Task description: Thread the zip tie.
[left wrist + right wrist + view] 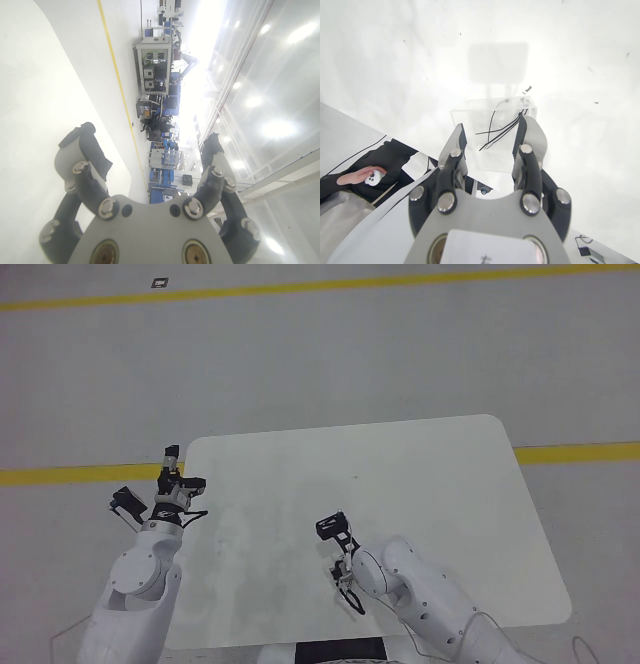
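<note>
Hovering just toward 7 o'clock of the table (440,464) centre, the right gripper (491,125) held its fingers half open over a clear tray (480,107). Black zip ties (498,132) lay loose inside it, one end of the bundle hidden behind a finger pad; how many, hard to count. At 9 o'clock, by the table's edge, the left gripper (148,133) gaped, gripping nothing.

The white table (430,464) gives broad flat room between the two arms and toward its far side. Near the front edge a see-through box (480,107) stands just ahead of the right gripper (491,125). Its walls fence in the black zip ties (505,130) crossed inside, and the half-open fingers are over it. The left gripper (148,477) hangs spread at the table's left edge.
</note>
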